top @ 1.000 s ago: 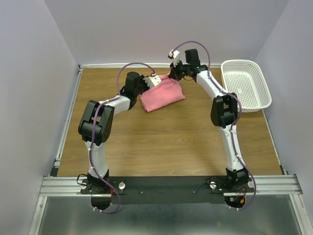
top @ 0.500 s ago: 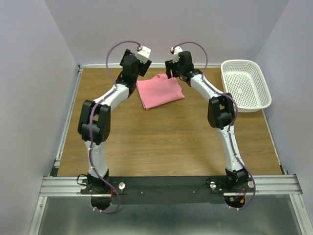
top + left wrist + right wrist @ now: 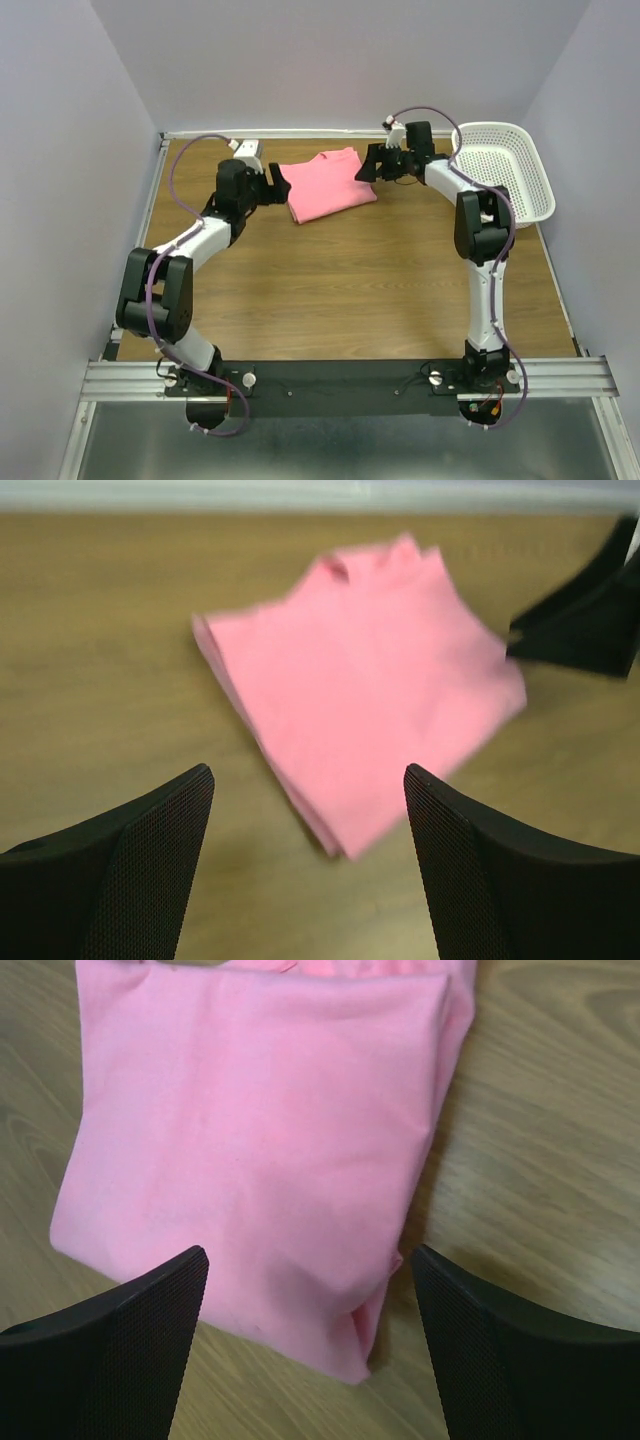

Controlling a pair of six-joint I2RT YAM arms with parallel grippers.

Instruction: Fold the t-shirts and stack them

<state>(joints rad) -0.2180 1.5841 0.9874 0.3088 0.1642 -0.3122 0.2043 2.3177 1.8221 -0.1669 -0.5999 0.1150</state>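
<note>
T-shirt [image 3: 328, 187] is seen folded into a compact pink packet on the bench [image 3: 330, 290], at upper centre of the top frame, well apart from the white basket [image 3: 500, 180] at upper right. The packet is flanked by both tools. The left tool [image 3: 268, 184] is placed just beside its left edge, the right tool [image 3: 368, 166] just beside its upper right corner. The right tool is clearly nearer. The packet is nearly square and slightly tilted, with the neck end toward the top of the frame. The left tool is spread wide and nothing is gripped or touched. The right tool is likewise released and empty, held just short of the cloth. The fold is judged done. No second shirt is seen.
</note>
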